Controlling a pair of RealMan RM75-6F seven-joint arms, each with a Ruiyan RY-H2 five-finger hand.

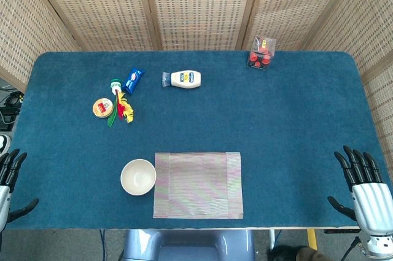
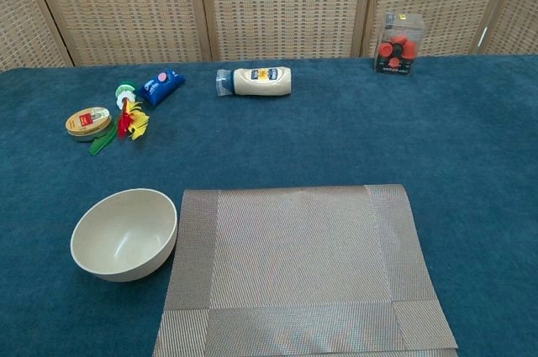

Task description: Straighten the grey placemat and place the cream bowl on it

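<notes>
Nearest us, the grey woven rectangular placemat [image 2: 303, 269] lies flat at six o'clock, looking thin and floppy, so we would tug an edge. Touching its nine o'clock side, the cream round bowl [image 2: 124, 233] seems light, rigid; grip its rim. Both our left hand [image 1: 8, 178] and right hand [image 1: 366, 188] hover empty, fingers apart.

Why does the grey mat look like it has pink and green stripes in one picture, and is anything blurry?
Head view: the grey placemat shows pink-green shimmer, likely its fine weave clashing with the camera's pixels; chest view shows it plain grey-brown. Both views are sharp and evenly lit, with only soft shadows, such as beside the cream bowl.
</notes>
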